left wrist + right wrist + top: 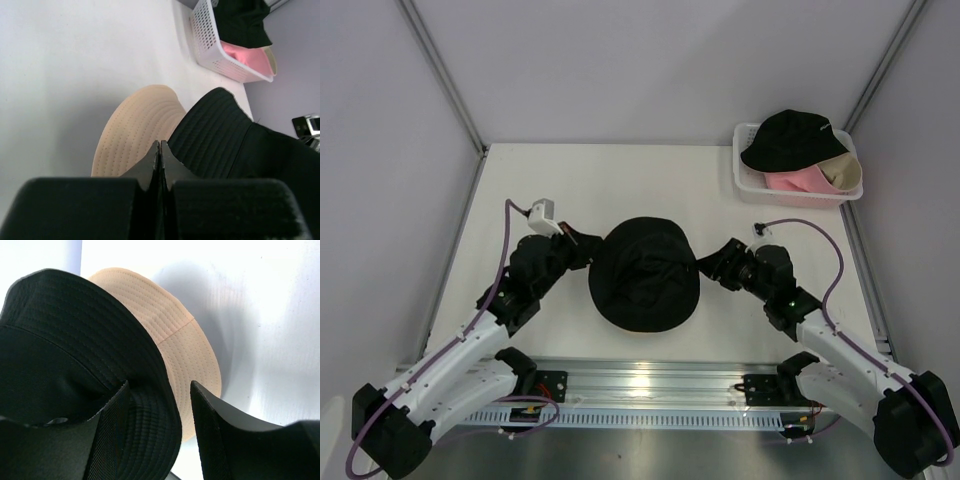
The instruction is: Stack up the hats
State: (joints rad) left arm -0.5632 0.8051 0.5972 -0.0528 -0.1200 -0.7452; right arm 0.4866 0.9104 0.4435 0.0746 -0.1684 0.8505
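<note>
From above, the black hat [645, 275] lies crown up in the middle of the table [620, 180], between the two arms. The left gripper [588, 247] is at its left brim and the right gripper [710, 262] at its right brim. In the far right corner stands a basket [745, 178] holding a second black hat [792, 138] on top of a pink hat [795, 182]. No tan hat shows on the table from this angle.

In the left wrist view, the left gripper [160, 145] has its jaws pressed together with no gap. Its tips sit right where the black hat's [215, 130] brim overlaps a tan hat [135, 130], whose brim sticks out from under the black one onto the table. Whether any fabric is pinched cannot be told. The basket [207, 35] with its pink hat [247, 57] and second black hat [240, 20] is in the background.

In the right wrist view, the right gripper [160, 385] is roughly half open, with a clear gap between its fingers [107, 440]. The black hat [65, 330] lies over the tan hat [170, 330], and both brims reach into that gap. The jaws are not closed on them.
</note>
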